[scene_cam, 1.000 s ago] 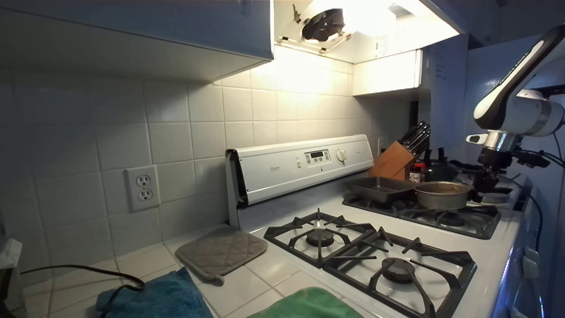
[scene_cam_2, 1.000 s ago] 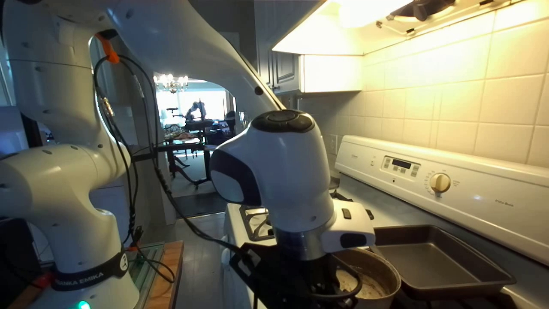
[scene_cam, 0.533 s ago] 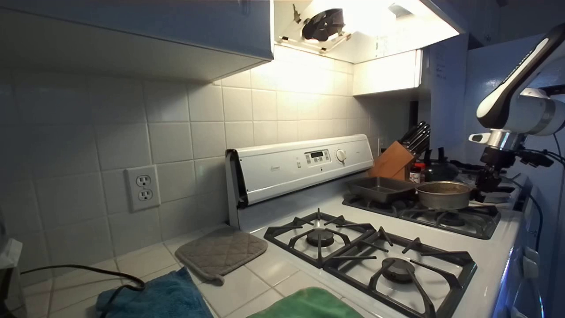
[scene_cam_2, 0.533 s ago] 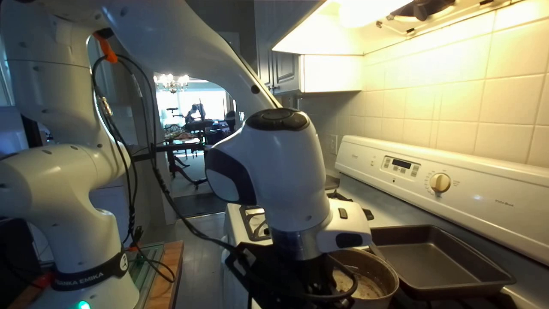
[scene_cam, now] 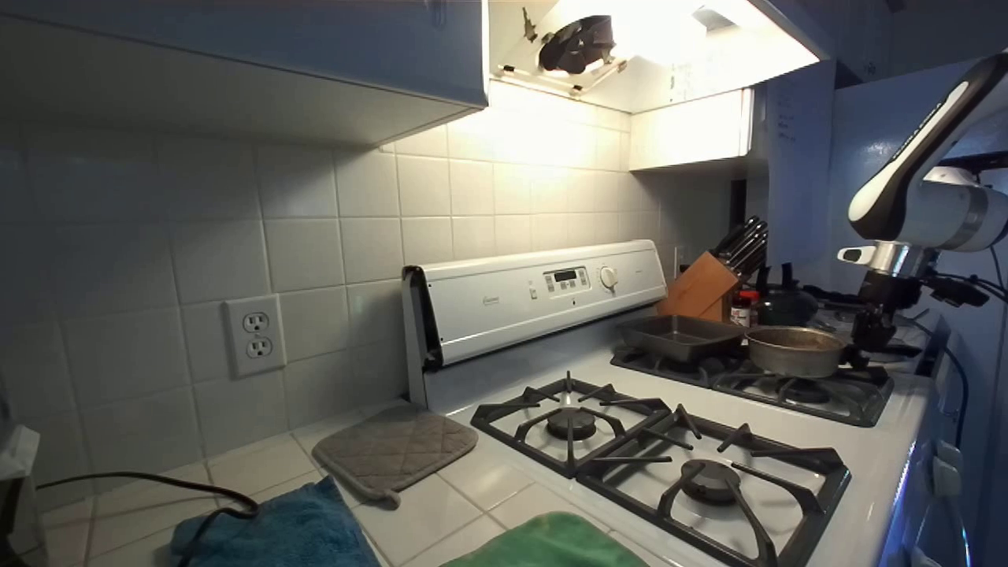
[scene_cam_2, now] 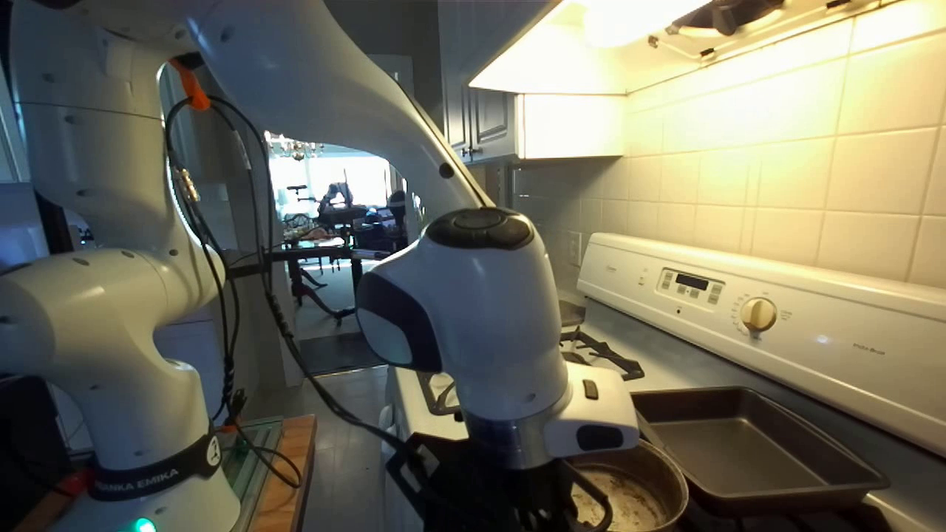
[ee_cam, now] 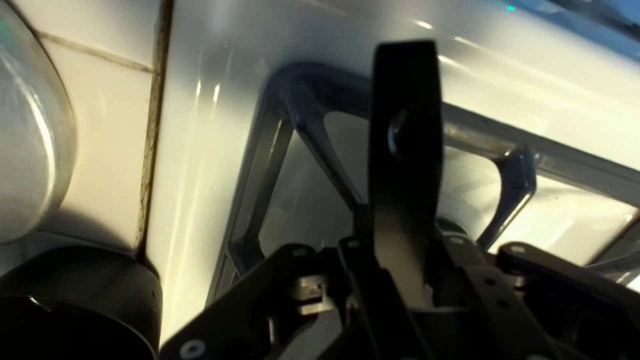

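At the left edge of your wrist view, well apart from the fingers, a shiny round metal thing [ee_cam: 30, 135] is cut off by the frame, so you can't make out what it is. Below it, to the lower left of the fingers, a black rounded thing [ee_cam: 75, 285] is cropped too. Nearer, beneath and beyond the fingertips, runs a burner grate [ee_cam: 255, 185], partly covered. In the middle, you have the fingers [ee_cam: 367, 285] of the gripper [ee_cam: 405, 250] drawn narrow around a dark pot handle [ee_cam: 406, 100] — held, though shadow hides the contact itself. Its end pokes out past the fingertips.

The pot [scene_cam: 795, 354] shows in both exterior views, just beside the fingers; you can't tell whether its base touches the burner grate. In an exterior view you see the baking pan [scene_cam: 683, 340] on the far side of the pot from the fingers, which are dark and hard to pick out. In an exterior view the black wrist mount [scene_cam_2: 480, 488] blocks the fingers and part of the pot, whose base drops below the bottom edge — the baking pan lies to the right.
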Robot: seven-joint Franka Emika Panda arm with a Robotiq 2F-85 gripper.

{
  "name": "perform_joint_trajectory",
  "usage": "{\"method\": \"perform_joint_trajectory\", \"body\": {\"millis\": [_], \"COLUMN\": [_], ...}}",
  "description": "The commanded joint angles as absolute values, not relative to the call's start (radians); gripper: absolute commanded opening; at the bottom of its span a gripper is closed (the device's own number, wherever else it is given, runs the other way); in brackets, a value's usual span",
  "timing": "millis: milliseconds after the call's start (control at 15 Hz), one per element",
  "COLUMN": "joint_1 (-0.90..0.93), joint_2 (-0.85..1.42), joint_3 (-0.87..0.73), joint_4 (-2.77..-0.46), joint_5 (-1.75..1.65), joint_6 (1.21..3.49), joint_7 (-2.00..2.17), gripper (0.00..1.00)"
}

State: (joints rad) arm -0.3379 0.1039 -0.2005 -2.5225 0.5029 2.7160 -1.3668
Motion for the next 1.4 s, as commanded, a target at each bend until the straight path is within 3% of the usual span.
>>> {"method": "perform_joint_trajectory", "body": {"millis": [0, 67, 133, 200, 667, 867, 1000, 1067, 1333], "joint_1": [-0.336, -0.336, -0.336, -0.337, -0.344, -0.346, -0.345, -0.346, -0.348], "joint_2": [0.142, 0.146, 0.146, 0.146, 0.128, 0.131, 0.131, 0.130, 0.129], "joint_3": [-0.199, -0.199, -0.199, -0.198, -0.189, -0.182, -0.180, -0.179, -0.174], "joint_4": [-2.506, -2.504, -2.502, -2.502, -2.494, -2.490, -2.489, -2.488, -2.485], "joint_5": [0.515, 0.515, 0.516, 0.519, 0.586, 0.626, 0.642, 0.652, 0.691], "joint_6": [2.757, 2.761, 2.760, 2.762, 2.726, 2.720, 2.718, 2.713, 2.713], "joint_7": [-1.348, -1.347, -1.344, -1.343, -1.358, -1.369, -1.367, -1.371, -1.381], "gripper": [0.06, 0.06, 0.36, 0.51, 0.98, 0.97, 0.90, 0.71, 0.42]}}
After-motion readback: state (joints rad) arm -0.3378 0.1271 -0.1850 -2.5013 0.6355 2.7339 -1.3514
